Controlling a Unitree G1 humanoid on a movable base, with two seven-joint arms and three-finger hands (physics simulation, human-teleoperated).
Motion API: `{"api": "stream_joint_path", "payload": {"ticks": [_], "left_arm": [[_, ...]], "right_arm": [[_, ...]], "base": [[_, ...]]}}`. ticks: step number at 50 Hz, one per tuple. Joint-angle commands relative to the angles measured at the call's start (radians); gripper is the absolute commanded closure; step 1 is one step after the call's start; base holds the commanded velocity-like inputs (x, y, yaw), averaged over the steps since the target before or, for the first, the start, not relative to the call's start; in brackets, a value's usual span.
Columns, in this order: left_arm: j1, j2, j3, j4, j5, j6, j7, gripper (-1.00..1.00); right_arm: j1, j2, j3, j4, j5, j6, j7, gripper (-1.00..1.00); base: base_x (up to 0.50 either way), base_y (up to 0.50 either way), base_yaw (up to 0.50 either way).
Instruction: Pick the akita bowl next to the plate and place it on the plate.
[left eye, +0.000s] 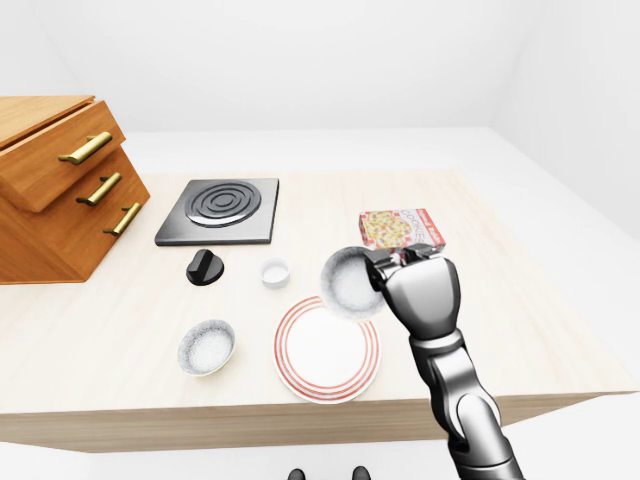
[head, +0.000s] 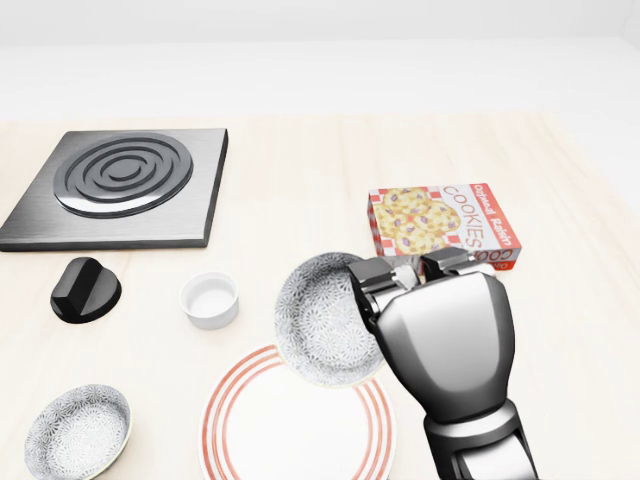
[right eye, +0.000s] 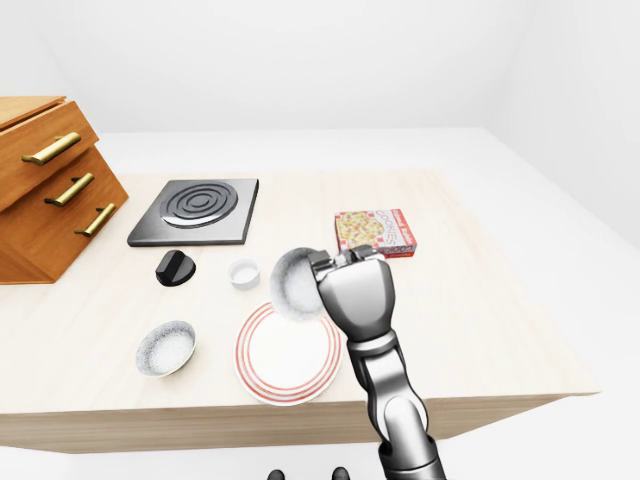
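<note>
My right hand (head: 372, 300) is shut on a grey-patterned akita bowl (head: 322, 318), holding it tilted on its side in the air over the upper right part of the red-ringed plate (head: 262, 428). The bowl's open face turns left in the head view. The plate (left eye: 327, 350) lies on the wooden table near the bottom edge. A second akita bowl (head: 77, 430) rests on the table left of the plate. My left hand does not show in any view.
A small white ramekin (head: 209, 299) and a black knob (head: 85, 288) lie up-left of the plate. Above them sits a stove plate (head: 120, 185); a cookie box (head: 442, 227) is at the right. A wooden drawer cabinet (left eye: 55, 185) stands at the table's left.
</note>
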Motion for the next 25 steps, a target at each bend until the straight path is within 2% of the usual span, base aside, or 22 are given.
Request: {"api": "stream_joint_path", "payload": {"ticks": [1, 15, 25], "left_arm": [[-0.004, -0.002, -0.004, 0.011, 0.001, 0.000, -0.006, -1.00], [-0.006, -0.003, -0.006, 0.011, 0.004, 0.000, -0.004, -1.00], [-0.021, -0.002, -0.020, 0.037, 0.001, 0.000, -0.017, -1.00]], "right_arm": [[0.050, 0.025, 0.018, 0.006, 0.312, 0.000, 0.043, 1.00], [0.103, 0.023, 0.052, 0.083, 0.443, 0.000, 0.222, 1.00], [0.119, 0.022, 0.073, 0.118, 0.467, 0.000, 0.271, 1.00]], "base": [[0.00, 0.00, 0.00], [0.00, 0.00, 0.00], [0.00, 0.00, 0.00]]}}
